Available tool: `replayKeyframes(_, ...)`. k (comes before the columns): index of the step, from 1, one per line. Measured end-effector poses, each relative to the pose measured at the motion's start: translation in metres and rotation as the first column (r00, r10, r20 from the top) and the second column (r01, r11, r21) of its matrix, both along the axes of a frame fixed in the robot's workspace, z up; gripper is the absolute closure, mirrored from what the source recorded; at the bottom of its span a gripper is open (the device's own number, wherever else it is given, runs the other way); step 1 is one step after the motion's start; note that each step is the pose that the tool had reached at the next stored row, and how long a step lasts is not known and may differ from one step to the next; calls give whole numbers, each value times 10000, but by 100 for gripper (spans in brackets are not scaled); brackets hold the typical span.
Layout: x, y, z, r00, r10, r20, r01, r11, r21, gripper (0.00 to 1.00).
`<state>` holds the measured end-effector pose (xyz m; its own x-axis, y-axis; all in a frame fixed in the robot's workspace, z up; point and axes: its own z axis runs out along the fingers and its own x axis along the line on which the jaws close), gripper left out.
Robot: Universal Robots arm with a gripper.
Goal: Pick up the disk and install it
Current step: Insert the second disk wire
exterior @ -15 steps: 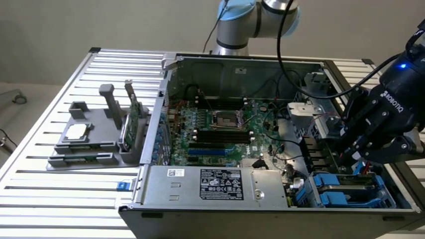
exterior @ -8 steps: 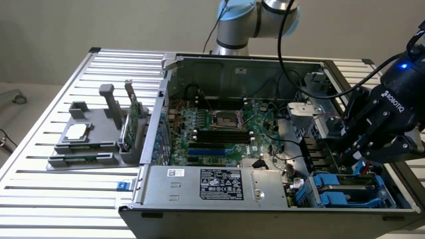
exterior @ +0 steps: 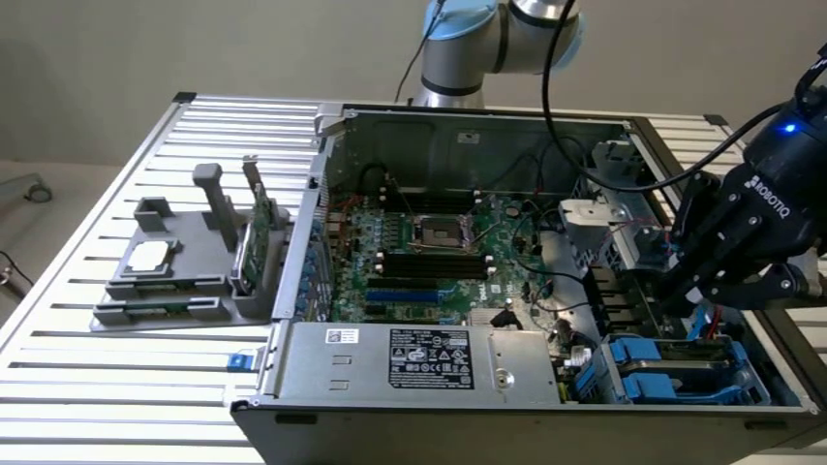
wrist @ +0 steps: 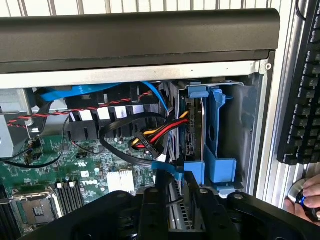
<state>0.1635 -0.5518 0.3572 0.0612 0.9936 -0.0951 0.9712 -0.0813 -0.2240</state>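
Note:
The disk [wrist: 192, 131] stands on edge in the blue carrier rails of the drive bay [exterior: 683, 376], at the front corner of the open computer case [exterior: 452, 373] on the exterior view's right. Red, yellow and black cables run to its side. My black gripper [exterior: 704, 310] hangs right over that bay. In the wrist view the gripper [wrist: 177, 207] has its two fingers closed in on the near end of the disk, by the blue rail end [wrist: 194, 172], with a grey ribbed edge between them.
The motherboard [exterior: 440, 257] and a power supply [exterior: 427, 363] fill the case, and loose cables [wrist: 125, 132] hang beside the bay. A grey parts holder [exterior: 181, 276] stands on the slatted table on the exterior view's left. Outside the case are a keyboard [wrist: 302, 100] and a person's hand [wrist: 310, 195].

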Motion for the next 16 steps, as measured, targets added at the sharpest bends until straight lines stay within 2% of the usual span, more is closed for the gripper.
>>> replayKeyframes(2, 0, 0, 0, 10000, 0, 0, 0, 10000, 0, 82)
replayKeyframes(14, 0, 0, 0, 10000, 0, 0, 0, 10000, -1, 82)
replayKeyframes(16, 0, 0, 0, 10000, 0, 0, 0, 10000, -1, 80)
